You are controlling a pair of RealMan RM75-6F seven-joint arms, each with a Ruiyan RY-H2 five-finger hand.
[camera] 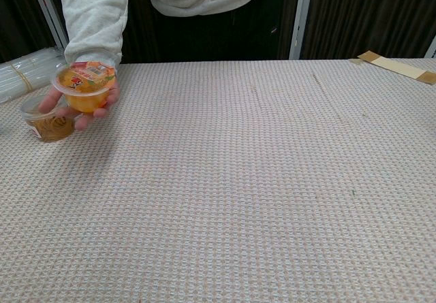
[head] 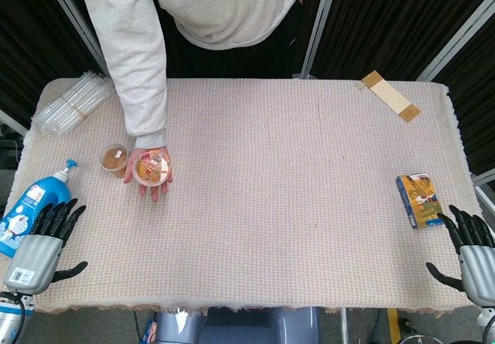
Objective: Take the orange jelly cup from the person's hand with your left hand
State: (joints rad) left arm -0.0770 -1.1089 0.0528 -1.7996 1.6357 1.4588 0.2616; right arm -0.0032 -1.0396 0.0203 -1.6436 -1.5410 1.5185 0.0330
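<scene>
The orange jelly cup [head: 151,168] [camera: 84,86] lies in the person's hand [head: 157,182] [camera: 102,104], held out over the left part of the table. My left hand [head: 45,240] hovers at the near left corner, fingers spread, holding nothing, well short of the cup. At the near right edge my right hand [head: 472,247] also hovers with its fingers apart and nothing in it. Neither of my hands shows in the chest view.
A brown jelly cup [head: 114,158] [camera: 49,120] sits on the table just left of the person's hand. A blue bottle [head: 31,205] lies beside my left hand. Clear plastic packs [head: 73,100], a small box [head: 418,199] and tape strip [head: 390,95] are also around.
</scene>
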